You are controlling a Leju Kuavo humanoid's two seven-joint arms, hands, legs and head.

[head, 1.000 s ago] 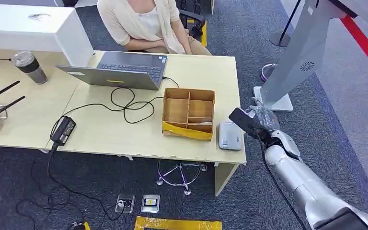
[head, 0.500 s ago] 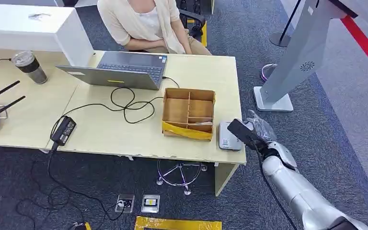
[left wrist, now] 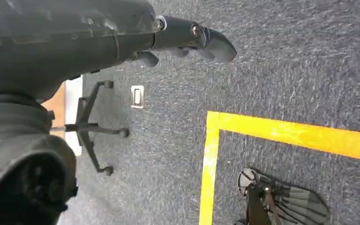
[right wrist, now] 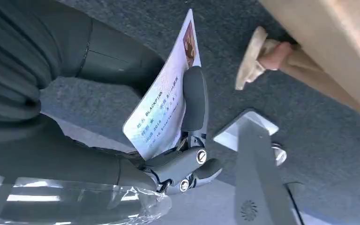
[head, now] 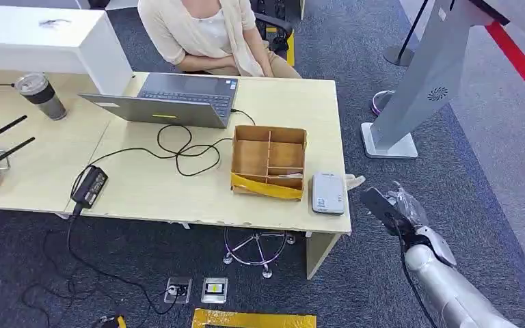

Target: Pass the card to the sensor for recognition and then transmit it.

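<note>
The card (right wrist: 161,110), a pale ID-style card with printed text and a small photo at one end, is pinched in the right hand (right wrist: 168,140): a dark finger (right wrist: 193,98) lies across its printed face and the thick thumb backs it from the other side, so the fingers are clamped on the card. In the head view the right hand (head: 391,207) hangs off the table's right end, over the grey carpet, with the card's dark edge pointing toward the desk; it is apart from the table edge and touches nothing else. The sensor (head: 328,192), a flat grey-white reader, lies at the near right corner of the table (head: 178,191), just beside a divided cardboard box (head: 268,160) with yellow tape along its near side. Farther back on the table sit an open laptop (head: 171,99), looping black cables and a power brick (head: 89,185), with a lidded cup (head: 41,96) to the far left. A person (head: 208,34) sits behind the desk. A slanted grey kiosk stand (head: 424,82) rises on the carpet to the right. The left hand (left wrist: 187,40) hangs over carpet marked with yellow tape (left wrist: 262,136); its dark fingers are stretched out and hold nothing.
</note>
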